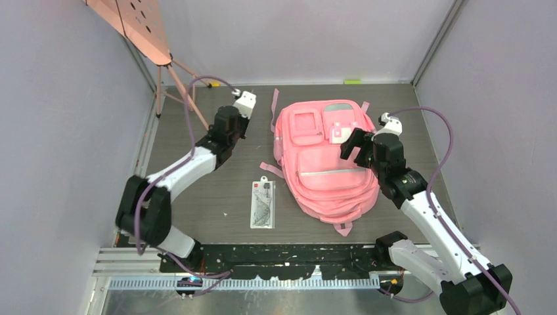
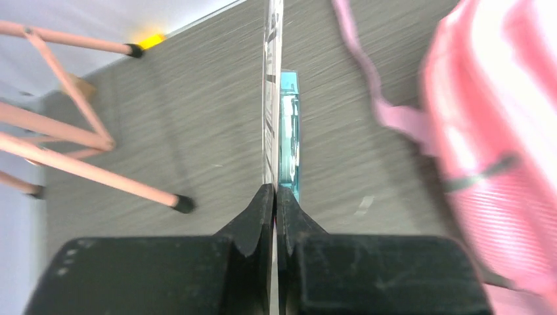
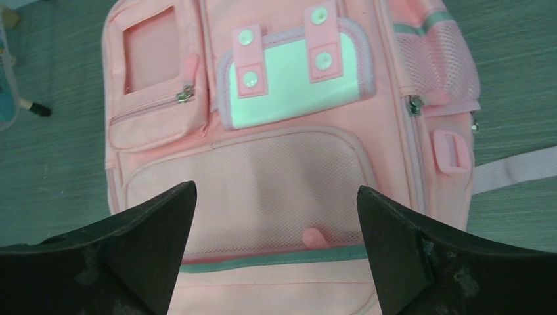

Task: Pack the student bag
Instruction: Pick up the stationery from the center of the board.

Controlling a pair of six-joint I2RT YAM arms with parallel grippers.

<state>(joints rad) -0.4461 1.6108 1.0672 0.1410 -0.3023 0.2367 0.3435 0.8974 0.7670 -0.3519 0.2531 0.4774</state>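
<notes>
Left wrist view: the left claw [image 2: 274, 197] pinches a thin flat packet [image 2: 281, 125] edge-on. The pink backpack [image 1: 328, 170] lies flat on the table [image 1: 217, 190], seemingly zipped, under the spread right claw [image 3: 276, 189], which probably must take the packet from the left claw next.

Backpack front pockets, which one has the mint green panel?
The upper flap pocket with two pink snap straps; the zipped window pocket and mesh pocket are all pink.

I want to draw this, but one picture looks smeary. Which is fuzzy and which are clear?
Left wrist view: the bag and table are smeary with blur around the packet pinched in the left gripper. Right wrist view: bag clear, right gripper dark. Top view: sharp, evenly lit.
</notes>
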